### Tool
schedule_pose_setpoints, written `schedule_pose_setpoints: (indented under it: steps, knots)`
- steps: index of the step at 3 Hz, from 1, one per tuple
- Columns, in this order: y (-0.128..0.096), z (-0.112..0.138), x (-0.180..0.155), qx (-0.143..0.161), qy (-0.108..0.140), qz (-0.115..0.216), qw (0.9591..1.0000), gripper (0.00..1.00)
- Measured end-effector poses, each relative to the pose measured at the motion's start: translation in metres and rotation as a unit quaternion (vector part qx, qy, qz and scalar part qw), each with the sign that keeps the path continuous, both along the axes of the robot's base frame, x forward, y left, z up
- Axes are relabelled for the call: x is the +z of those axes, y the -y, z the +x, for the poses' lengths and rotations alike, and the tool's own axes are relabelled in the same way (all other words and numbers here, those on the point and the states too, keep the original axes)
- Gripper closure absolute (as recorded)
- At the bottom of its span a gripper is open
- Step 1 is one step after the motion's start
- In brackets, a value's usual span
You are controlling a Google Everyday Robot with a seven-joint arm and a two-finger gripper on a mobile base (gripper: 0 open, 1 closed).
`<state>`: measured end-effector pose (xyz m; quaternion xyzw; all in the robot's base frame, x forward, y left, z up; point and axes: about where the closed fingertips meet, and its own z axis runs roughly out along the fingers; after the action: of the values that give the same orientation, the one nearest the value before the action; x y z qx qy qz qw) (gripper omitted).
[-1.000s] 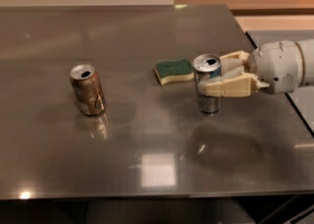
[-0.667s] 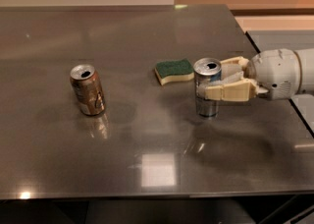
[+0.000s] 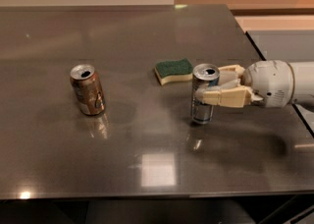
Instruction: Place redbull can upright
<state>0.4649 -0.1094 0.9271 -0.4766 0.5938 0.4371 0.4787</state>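
Cream two-finger tool (image 3: 208, 85) at right, white domed wrist (image 3: 272, 83)

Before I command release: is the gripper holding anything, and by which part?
The gripper holds the redbull can by its upper body, one finger on each side just below the rim; can upright on the table.

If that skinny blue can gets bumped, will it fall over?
Probably, yes. The redbull can stands tall and slim on a narrow base, so a sideways nudge would likely tip it. Once down, its round body would probably roll on the smooth table. The gripper clasps its middle now.
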Motion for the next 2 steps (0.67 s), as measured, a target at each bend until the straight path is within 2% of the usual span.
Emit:
schedule_pose_setpoints:
  steps: [2]
  knots:
    - [-0.0010, 0.0024, -0.0116, 0.000, -0.003, 0.026, 0.9996, 1.00]
